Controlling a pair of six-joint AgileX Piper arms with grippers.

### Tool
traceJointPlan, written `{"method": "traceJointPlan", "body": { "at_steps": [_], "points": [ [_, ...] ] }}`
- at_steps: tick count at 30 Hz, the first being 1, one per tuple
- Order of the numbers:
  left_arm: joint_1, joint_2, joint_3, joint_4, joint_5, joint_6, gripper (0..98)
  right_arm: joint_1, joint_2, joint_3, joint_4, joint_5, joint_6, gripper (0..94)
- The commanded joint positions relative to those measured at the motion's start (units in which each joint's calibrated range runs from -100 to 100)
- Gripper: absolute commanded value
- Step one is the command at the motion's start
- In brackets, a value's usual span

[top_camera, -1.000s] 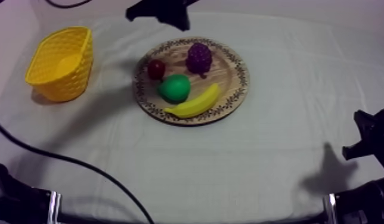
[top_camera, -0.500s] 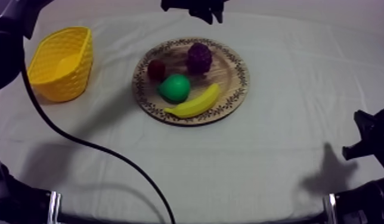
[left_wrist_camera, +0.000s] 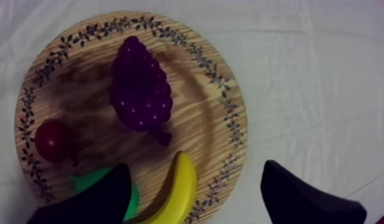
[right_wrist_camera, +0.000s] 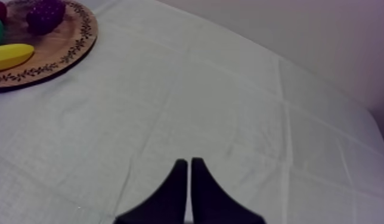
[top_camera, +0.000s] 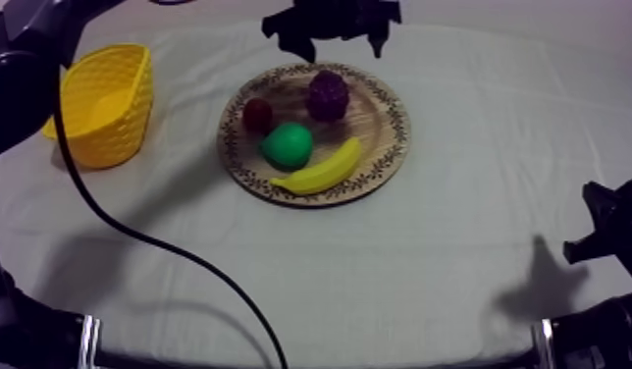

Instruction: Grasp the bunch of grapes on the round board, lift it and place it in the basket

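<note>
Top view: the desk [top_camera: 428,245] carries the wooden board [top_camera: 389,128] near the left gripper [top_camera: 341,49], whose fingers are apart and empty. The yellow basket [top_camera: 99,98] stands well off to its side. The bunch of grapes [top_camera: 328,95] lies on the board, nearest that gripper. In the left wrist view, a finger half hides the pear [left_wrist_camera: 90,179]. The right gripper [right_wrist_camera: 188,179] has its fingers together.

1. No text, labels, brands or numbers I can read anywhere, honestly.
2. Closest thing is the wooden board [left_wrist_camera: 200,107]: its rim is just a leafy pattern, no letters.
</note>
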Motion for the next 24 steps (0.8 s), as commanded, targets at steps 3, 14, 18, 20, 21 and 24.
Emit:
{"method": "traceJointPlan", "body": {
  "at_steps": [3, 14, 18, 20, 21, 24],
  "points": [
    [-0.41, 2.6, -1.13, -0.12, -0.06, -0.48, 90.4, -0.02, 0.0, 0.0, -0.01, 0.02, 0.03, 0.3],
    [-2.12, 13.64, -9.14, 0.09, 1.88, -2.43, 92.2, -0.02, 0.0, 0.0, -0.01, 0.02, 0.03, 0.3],
    [-2.6, 17.31, -12.09, 0.15, 2.62, -2.58, 91.7, -0.02, 0.0, 0.0, -0.01, 0.02, 0.03, 0.3],
    [-2.79, 19.07, -13.7, 0.24, 2.76, -2.84, 91.2, -0.02, 0.0, 0.0, -0.01, 0.02, 0.03, 0.3],
    [-2.86, 19.94, -14.57, 0.3, 2.89, -2.96, 91.0, -0.02, 0.0, 0.0, -0.01, 0.02, 0.03, 0.3],
    [-2.96, 22.52, -17.32, 0.41, 3.78, -3.35, 89.4, -0.02, 0.0, 0.0, -0.01, 0.02, 0.03, 0.3]
  ]
}}
